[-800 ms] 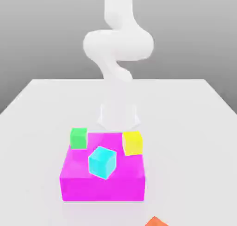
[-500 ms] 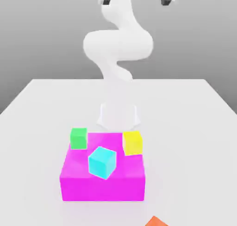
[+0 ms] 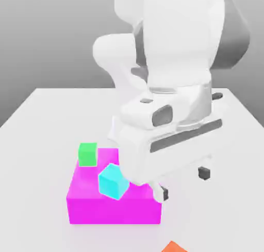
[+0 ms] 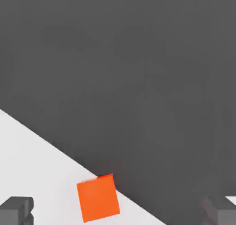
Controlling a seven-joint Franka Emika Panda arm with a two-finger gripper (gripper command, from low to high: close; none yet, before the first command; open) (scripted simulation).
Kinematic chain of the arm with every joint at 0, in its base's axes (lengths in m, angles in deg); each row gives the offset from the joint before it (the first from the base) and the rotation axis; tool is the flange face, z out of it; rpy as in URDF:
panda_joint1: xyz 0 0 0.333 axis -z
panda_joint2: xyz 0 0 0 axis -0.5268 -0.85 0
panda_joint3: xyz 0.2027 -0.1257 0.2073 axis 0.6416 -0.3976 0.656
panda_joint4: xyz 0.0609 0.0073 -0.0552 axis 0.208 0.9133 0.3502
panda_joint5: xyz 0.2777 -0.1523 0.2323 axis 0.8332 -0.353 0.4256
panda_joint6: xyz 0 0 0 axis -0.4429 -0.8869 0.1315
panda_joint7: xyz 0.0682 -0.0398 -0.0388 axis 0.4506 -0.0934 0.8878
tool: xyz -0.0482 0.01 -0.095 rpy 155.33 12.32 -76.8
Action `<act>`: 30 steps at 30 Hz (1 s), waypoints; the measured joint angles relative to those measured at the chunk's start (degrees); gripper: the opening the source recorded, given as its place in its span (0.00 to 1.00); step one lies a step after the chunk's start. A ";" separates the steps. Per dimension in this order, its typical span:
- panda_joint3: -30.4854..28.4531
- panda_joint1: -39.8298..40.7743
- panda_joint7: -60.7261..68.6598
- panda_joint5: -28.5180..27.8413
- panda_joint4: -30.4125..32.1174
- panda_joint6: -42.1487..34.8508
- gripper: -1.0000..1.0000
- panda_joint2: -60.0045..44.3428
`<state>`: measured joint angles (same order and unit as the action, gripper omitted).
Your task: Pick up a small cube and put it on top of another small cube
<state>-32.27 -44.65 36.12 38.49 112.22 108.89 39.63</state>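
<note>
Exterior view: I've got the arm low over the table (image 3: 46, 106), gripper (image 3: 183, 183) released, nothing held, just off the magenta block (image 3: 111, 207). Orange cube (image 3: 174, 247) sits at the table's near edge. Cyan cube (image 3: 113, 181) and green cube (image 3: 87, 154) are on the block.

Hand view: orange cube (image 4: 97, 197) sits right at the table edge, below and away from the spread fingertips (image 4: 16, 209). Risk: a nudge on descent tips it off.

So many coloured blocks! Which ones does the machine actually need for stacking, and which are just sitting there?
For the job:
- orange-red cube, at the table's edge
- end effector, open, the cube below and away from its fingertips

Just lying about, as far as shown:
- cyan cube on the magenta block
- green cube
</note>
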 joint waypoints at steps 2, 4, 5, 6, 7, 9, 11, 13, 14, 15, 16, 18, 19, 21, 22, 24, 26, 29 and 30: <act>0.28 -0.16 1.65 -0.96 -0.12 1.25 0.50 -4.00; 0.43 -0.41 3.05 -2.29 -0.23 2.51 0.50 -7.95; 0.42 -0.59 3.66 -3.07 -0.29 3.14 0.50 -9.91; 0.46 -0.68 4.11 -3.50 -0.50 4.13 0.50 -11.91; 0.59 -0.64 4.43 -3.57 -0.84 5.42 0.50 -13.97; 1.03 -0.34 4.89 -3.35 -1.66 8.49 0.50 -18.14; 1.44 -0.01 5.18 -3.04 -2.32 10.91 0.00 -21.32; 1.44 -0.01 5.18 -3.04 -2.32 10.90 0.00 -21.32; 1.45 0.00 5.18 -3.04 -2.32 10.88 0.00 -21.32; 1.45 0.00 5.17 -3.05 -2.32 10.84 0.00 -21.32; 1.46 0.01 5.17 -3.05 -2.33 10.81 0.00 -21.31; 1.41 -0.04 5.16 -3.10 -2.27 10.62 0.00 -21.07; 1.23 -0.19 5.03 -3.29 -1.95 9.50 0.00 -19.62; 0.83 -0.48 4.69 -3.76 -1.14 6.61 0.00 -15.91; 0.64 -0.57 4.46 -3.91 -0.64 5.08 0.00 -13.91; 0.01 -0.19 2.84 -2.98 1.30 2.94 0.00 -10.00; -0.88 0.25 0.55 -2.00 3.59 1.12 0.00 -6.07; -2.49 0.85 -3.80 -1.42 7.21 -1.40 0.00 -0.11; -3.01 1.11 -5.48 -1.54 8.43 -2.21 0.00 1.91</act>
<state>-35.28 -43.54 30.64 36.95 120.65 106.67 41.54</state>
